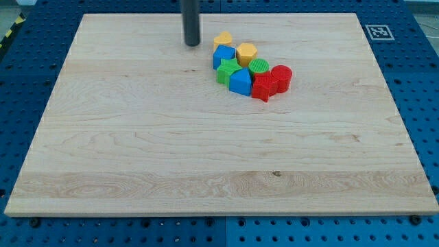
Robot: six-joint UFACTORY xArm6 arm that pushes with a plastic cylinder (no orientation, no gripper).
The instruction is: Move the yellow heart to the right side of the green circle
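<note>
**Crowding the blocks near the tabletop's top edge**

Standing upright near the view's top, the dark rod comes down onto the wooden tabletop [137, 158], and the arm's tip [192, 44] rests on bare wood just to the view's left of the block cluster. It touches none of the blocks. The arm carries no pincer, only this rod, so there is nothing to be open or closed.

Eight blocks sit packed together right of the tip, in the upper middle of the tabletop. The yellow heart [223, 40] is the block nearest the tip, at the cluster's upper left corner. Just to its right lies a yellow hexagon [247, 52]. Below the heart, touching it, is a blue block [223, 56] whose shape is hard to make out. A green star-like block [228, 71] sits under that one, and a second blue block [241, 81] is pressed against its lower right.

The green circle [258, 67] lies right of the green star, directly below the yellow hexagon. A red cylinder [281, 77] sits against the circle's right side, and a red star-like block [264, 88] lies just below the circle, forming the cluster's lower right corner. So the heart is up and to the left of the green circle, with the yellow hexagon between them.

A blue pegboard surface [418, 41] surrounds the tabletop, and a small black-and-white marker [378, 31] sits at its top right corner.
</note>
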